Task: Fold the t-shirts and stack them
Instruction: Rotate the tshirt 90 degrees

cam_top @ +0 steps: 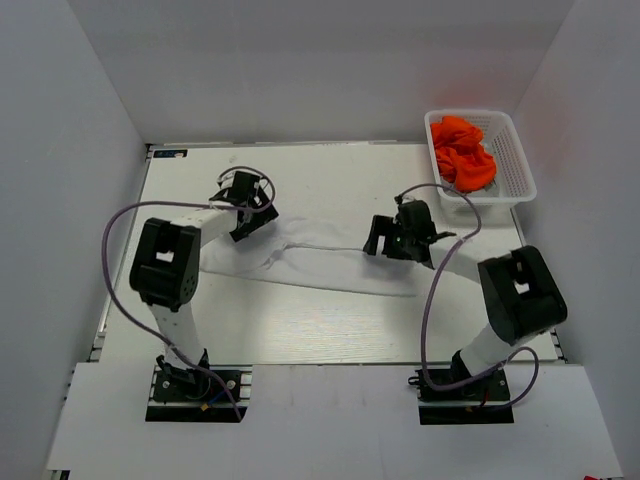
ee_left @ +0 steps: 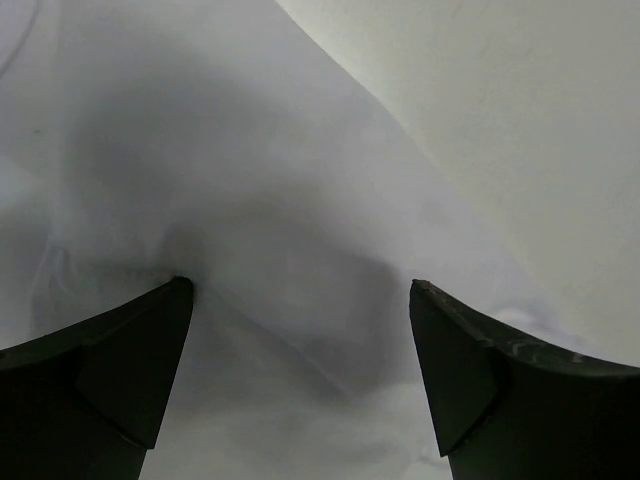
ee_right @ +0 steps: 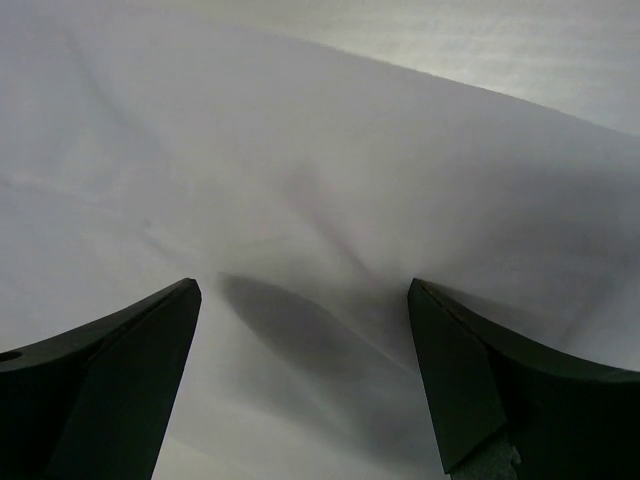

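White and rumpled, one t-shirt (cam_top: 330, 262) lay stretched long across the worktop (cam_top: 330, 325) between the arms, not yet folded. The left fingers (ee_left: 120, 360) and right fingers (ee_right: 110, 370) were both spread apart just above its cloth, gripping nothing. By my reading the task had barely begun: the orange t-shirts (cam_top: 463, 150) sat heaped in the basket (cam_top: 520, 165) at the far right corner, nothing was stacked, and only the arms themselves crowded the cloth.
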`<state>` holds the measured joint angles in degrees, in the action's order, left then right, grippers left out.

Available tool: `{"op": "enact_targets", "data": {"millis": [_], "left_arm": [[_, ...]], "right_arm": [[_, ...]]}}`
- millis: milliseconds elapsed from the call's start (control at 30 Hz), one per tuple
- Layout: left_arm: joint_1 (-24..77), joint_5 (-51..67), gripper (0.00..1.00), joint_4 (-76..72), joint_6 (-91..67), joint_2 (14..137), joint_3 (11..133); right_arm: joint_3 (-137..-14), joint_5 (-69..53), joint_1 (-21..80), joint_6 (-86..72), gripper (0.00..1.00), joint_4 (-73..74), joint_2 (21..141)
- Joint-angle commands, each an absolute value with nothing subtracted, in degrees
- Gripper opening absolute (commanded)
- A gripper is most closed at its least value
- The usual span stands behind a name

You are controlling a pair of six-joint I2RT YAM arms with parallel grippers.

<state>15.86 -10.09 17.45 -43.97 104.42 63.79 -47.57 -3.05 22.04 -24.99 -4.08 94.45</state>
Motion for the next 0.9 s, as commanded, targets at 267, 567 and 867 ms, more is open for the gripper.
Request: {"op": "enact_targets", "data": {"millis": [267,567,867], "left_arm": [[17.1,12.7,1.0,19.1,-32.9,146.7,117.8],[19.6,23.1,1.0,-0.9,-46.8,163.8,136.1],[20.2,13.4,1.0,4.7,-38.9,153.5,132.4]], "right_arm": [[-34.5,-27.3,44.8,-15.3,0.9,-1.0,84.3],[-47.0,-38.2,56.0,-5.0,0.61,1.0,96.3],[-46.9,-29.8,59.3,-6.2,0.9,-2.5,89.8]]}}
